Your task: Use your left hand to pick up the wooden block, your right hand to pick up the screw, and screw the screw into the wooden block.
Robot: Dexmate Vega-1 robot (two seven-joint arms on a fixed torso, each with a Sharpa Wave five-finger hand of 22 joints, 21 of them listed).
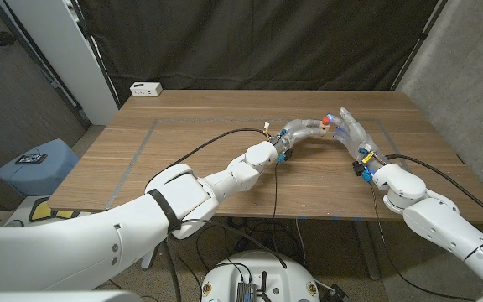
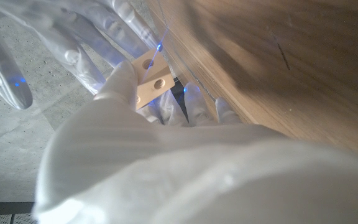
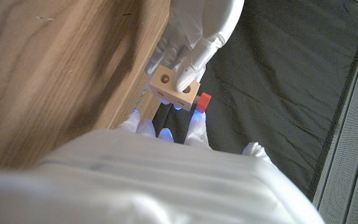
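Hands are seen meeting above the far middle of the table [image 1: 225, 168] in the head view: the left hand [image 1: 302, 130] reaches in from one side and the right hand [image 1: 350, 130] from the other, almost touching. A speck of red shows between them, too small there to be read for certain.

From the left wrist view, the wooden block [image 2: 150, 79] is seen pinched in the left hand's [image 2: 135, 124] fingertips, two holes facing the camera. The right hand's fingers [image 2: 73, 56] are spread just behind it.

In the right wrist view, the block [image 3: 174, 85] is clamped by the left hand's fingers [image 3: 194, 43], lifted off the table. The red screw [image 3: 202, 102] sits at the block's side, next to the right hand's fingertips [image 3: 194, 127]. Whether it is pinched by them, or already seated in a hole, cannot be told.

The step in hand is judged to be the joining itself, with both pickups done. What is called for next is that the screw be kept square to its hole and turned, while the block is held firm against the twist.
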